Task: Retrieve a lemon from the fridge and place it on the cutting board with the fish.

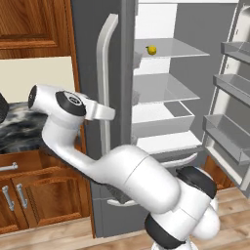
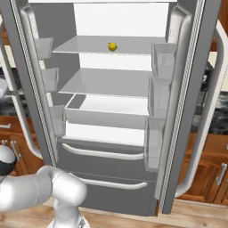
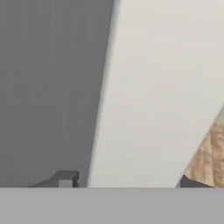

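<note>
the fridge (image 2: 111, 147) stands with both doors open, and the lemon (image 2: 113, 46) sits alone on the top glass shelf (image 2: 84, 44), toward the front. our gripper (image 3: 124, 181) is right at the long white handle (image 1: 104, 83) of the left door, its tips wide apart on either side of the pale bar with nothing clamped (released, as far as we can judge). to do this well, we should back the hand off the handle, raise it to shelf height, and go in level over the shelf edge so the fingers straddle the small fruit without nudging it.
</note>
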